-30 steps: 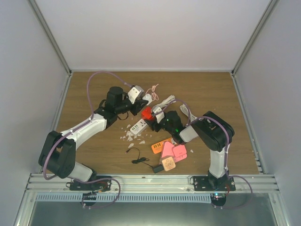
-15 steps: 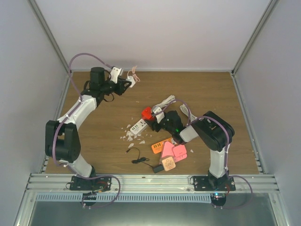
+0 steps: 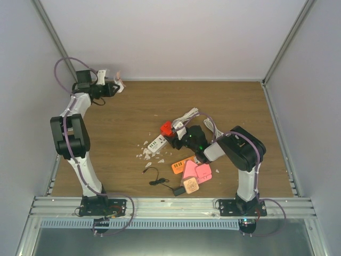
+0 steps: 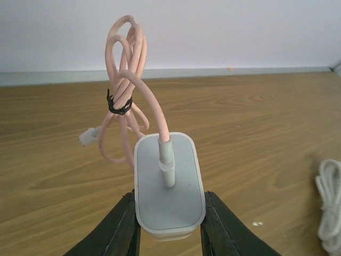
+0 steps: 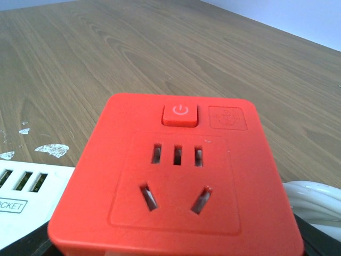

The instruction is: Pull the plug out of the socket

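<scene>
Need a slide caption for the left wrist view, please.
Left end effector clamps a white charger plug, its pink cable coiled and tied, over the wooden table.

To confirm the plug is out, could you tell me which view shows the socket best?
Right wrist: the socket fills the frame, its holes empty. The top view shows only a small red block; the left wrist view misses it.
</scene>
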